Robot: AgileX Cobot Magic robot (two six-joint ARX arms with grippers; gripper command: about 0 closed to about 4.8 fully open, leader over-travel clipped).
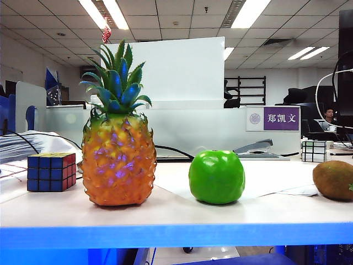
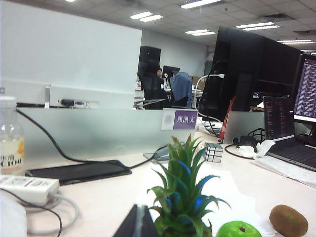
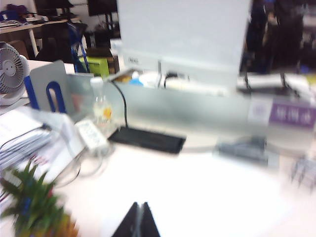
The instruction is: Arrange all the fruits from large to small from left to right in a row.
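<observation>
Three fruits stand in a row on the white table (image 1: 165,215). The tall pineapple (image 1: 118,160) is at the left, the green apple (image 1: 217,176) in the middle, and the brown kiwi (image 1: 333,179) at the right edge of the exterior view. Neither gripper shows in that view. My left gripper (image 2: 139,223) is shut and empty, short of the pineapple; the apple (image 2: 238,229) and kiwi (image 2: 289,220) lie beyond. My right gripper (image 3: 138,220) is shut and empty above bare table, the pineapple (image 3: 34,212) off to its side, blurred.
A Rubik's cube (image 1: 51,171) sits left of the pineapple and a pale cube (image 1: 314,150) at the back right. Behind the fruits are a bottle (image 2: 11,136), a power strip (image 2: 27,187) with cables, a black slab (image 2: 79,171), a stapler (image 1: 253,148) and a frosted partition (image 1: 182,127).
</observation>
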